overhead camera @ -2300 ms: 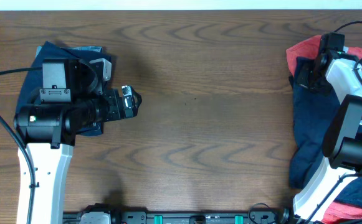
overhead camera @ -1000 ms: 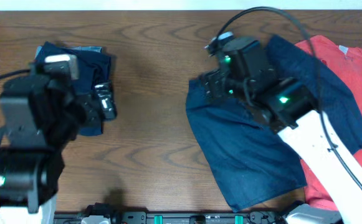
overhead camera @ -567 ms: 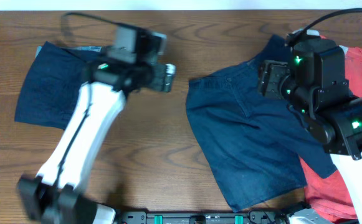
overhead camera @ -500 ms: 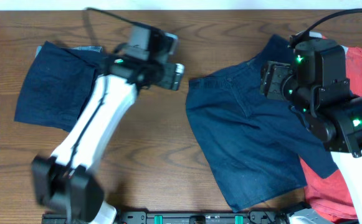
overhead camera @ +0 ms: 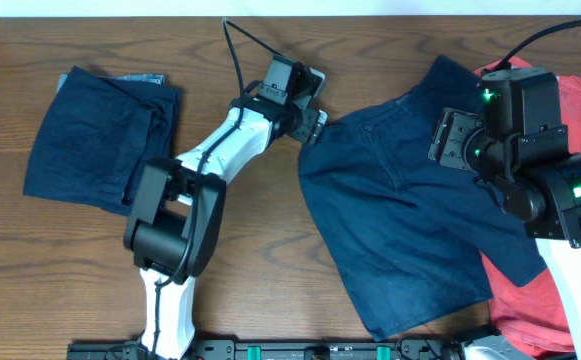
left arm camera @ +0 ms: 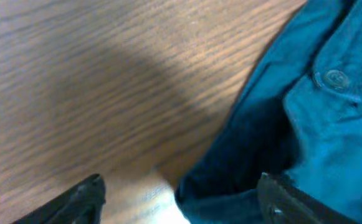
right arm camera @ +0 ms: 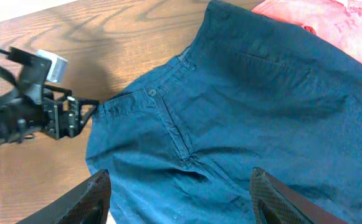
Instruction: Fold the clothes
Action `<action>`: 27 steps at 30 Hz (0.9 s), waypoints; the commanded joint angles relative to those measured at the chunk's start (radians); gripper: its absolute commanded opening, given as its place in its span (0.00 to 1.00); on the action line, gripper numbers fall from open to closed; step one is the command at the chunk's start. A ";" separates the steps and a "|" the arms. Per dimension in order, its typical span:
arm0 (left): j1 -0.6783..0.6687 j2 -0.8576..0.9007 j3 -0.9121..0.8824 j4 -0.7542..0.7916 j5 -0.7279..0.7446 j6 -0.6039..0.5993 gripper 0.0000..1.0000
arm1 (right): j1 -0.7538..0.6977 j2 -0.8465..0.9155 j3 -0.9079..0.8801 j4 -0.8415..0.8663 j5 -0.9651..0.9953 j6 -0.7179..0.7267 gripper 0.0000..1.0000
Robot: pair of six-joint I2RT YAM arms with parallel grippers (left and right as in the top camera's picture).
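Note:
The clothes are dark navy shorts [overhead camera: 410,210] spread flat at centre right, waistband to the upper left. My left gripper [overhead camera: 314,124] is at the waistband's left corner. In the left wrist view its fingers [left arm camera: 84,198] stand wide apart, the left gripper [left arm camera: 181,208] open, with the folded corner of the shorts [left arm camera: 305,143] and a button [left arm camera: 336,78] lying between and ahead of them. My right gripper [right arm camera: 184,199] hangs open above the shorts [right arm camera: 230,106], near the right of the waist [overhead camera: 448,140]. A folded navy bundle [overhead camera: 100,135] lies at far left.
A red garment [overhead camera: 575,95] lies under the shorts' right side and shows again at the bottom right corner; it appears in the right wrist view too [right arm camera: 330,18]. Bare wooden table [overhead camera: 260,260] lies between the bundle and the shorts.
The left arm swung from the folded bundle across to the shorts' waistband corner. The right arm dragged the shorts to the middle, then drew back to the right and above them.

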 commanded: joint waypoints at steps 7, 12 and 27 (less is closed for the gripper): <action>-0.001 0.057 0.013 -0.023 0.006 0.006 0.49 | -0.010 0.001 0.009 -0.013 0.011 0.014 0.70; 0.000 0.057 0.013 -0.106 0.005 0.016 0.24 | -0.010 0.001 0.009 -0.008 0.011 0.014 0.69; 0.241 -0.094 0.013 -0.524 -0.465 -0.218 0.06 | -0.019 0.014 0.002 -0.013 0.048 0.014 0.71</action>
